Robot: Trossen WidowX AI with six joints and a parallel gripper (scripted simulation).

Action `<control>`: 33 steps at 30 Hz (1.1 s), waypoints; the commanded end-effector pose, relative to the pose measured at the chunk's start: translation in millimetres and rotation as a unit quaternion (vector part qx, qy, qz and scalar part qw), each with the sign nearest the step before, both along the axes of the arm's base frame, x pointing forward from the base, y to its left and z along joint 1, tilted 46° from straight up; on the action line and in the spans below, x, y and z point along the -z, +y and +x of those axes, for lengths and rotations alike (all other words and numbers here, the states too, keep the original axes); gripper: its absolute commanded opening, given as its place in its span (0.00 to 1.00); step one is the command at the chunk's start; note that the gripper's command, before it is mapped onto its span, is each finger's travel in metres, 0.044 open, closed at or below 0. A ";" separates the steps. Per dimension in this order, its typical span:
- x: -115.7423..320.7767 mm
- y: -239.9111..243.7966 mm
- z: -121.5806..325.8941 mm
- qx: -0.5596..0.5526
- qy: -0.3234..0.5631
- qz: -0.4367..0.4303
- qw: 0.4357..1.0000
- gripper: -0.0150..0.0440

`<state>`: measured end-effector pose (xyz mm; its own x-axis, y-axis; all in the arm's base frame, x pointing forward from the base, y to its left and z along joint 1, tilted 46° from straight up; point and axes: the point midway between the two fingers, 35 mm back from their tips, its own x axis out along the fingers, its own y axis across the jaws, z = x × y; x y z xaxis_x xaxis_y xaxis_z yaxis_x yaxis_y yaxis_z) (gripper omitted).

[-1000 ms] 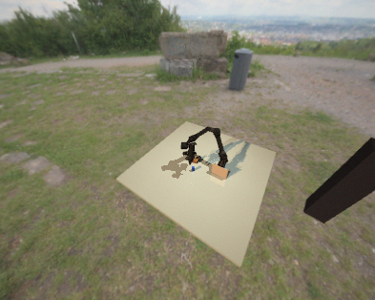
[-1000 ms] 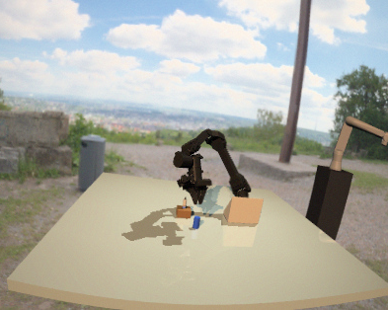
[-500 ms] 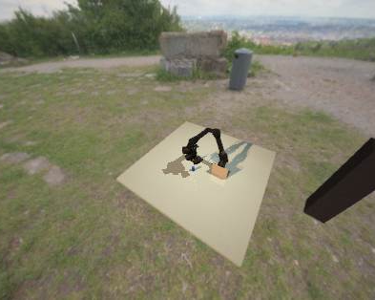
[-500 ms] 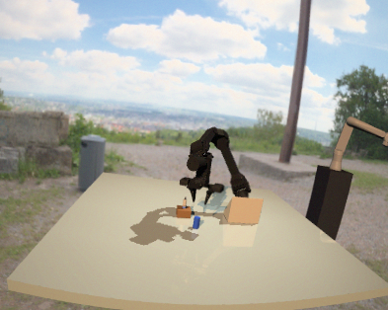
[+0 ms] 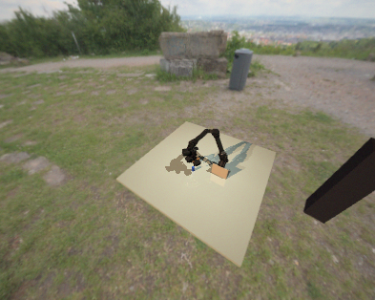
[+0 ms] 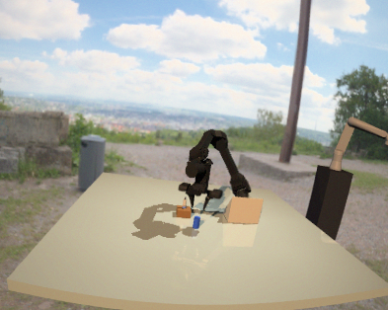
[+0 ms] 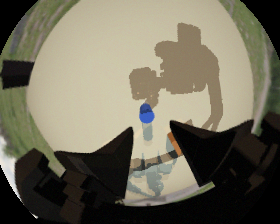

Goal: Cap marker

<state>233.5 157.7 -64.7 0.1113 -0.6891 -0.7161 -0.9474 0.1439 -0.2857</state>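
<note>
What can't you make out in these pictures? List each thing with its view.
- Marker tip: too small in the exterior view.
- Most of the orange holder block: hidden by a finger of the tool, wrist view.
- Cap's open end: too small, top view.

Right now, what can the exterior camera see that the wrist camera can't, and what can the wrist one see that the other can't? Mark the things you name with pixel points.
Only the exterior view shows the gray trash can (image 6: 92,163), the cloudy sky with the city far off, and the marker (image 6: 185,202) standing up in its block.

Only the wrist view looks down onto the blue cap's round top, with the open jaws at the near edge.

Both show the blue cap (image 6: 196,222) (image 7: 146,114) standing on the table (image 6: 135,276) (image 7: 86,75), and the arm's shadow.
</note>
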 end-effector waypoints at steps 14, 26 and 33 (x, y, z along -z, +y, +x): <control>20.6 -20.8 0.5 -0.003 0.004 -0.007 1.000 0.67; 34.7 -34.2 3.1 -0.003 0.004 -0.007 1.000 0.67; 42.5 -42.2 4.1 -0.003 0.004 -0.007 1.000 0.67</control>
<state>239.8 123.9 -100.2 0.1177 -0.6875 -0.7166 -0.9468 0.1400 -0.2898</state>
